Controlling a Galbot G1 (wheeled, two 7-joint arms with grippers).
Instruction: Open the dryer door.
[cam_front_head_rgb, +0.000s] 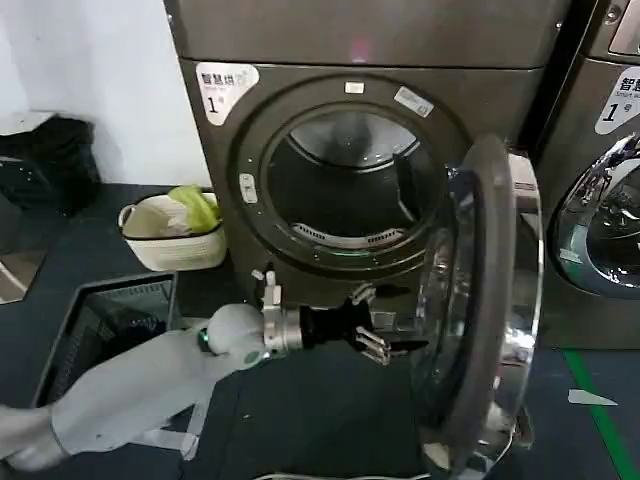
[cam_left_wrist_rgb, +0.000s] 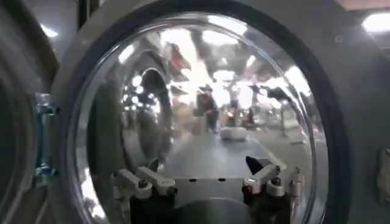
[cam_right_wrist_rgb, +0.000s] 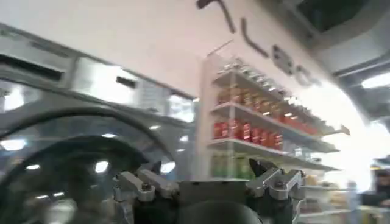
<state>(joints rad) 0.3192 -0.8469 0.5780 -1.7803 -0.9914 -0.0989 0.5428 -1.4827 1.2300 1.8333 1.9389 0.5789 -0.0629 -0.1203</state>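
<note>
Now the left gripper (cam_front_head_rgb: 385, 345) hangs low in front of the dryer's drum opening (cam_front_head_rgb: 345, 180), fingers spread wide, holding nothing. Just ahead of its tips stands the dryer door (cam_front_head_rgb: 480, 310) – swung wide open, edge-on, its inner side facing the fingers. The right gripper (cam_right_wrist_rgb: 207, 185) is raised before shop shelves (cam_right_wrist_rgb: 268, 128), also spread and empty.

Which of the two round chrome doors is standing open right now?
The dryer door of the fully seen dark-grey machine, swung out edge-on with its drum exposed and the left gripper just inside it. The neighbouring machine's door at the right edge sits shut.
</note>
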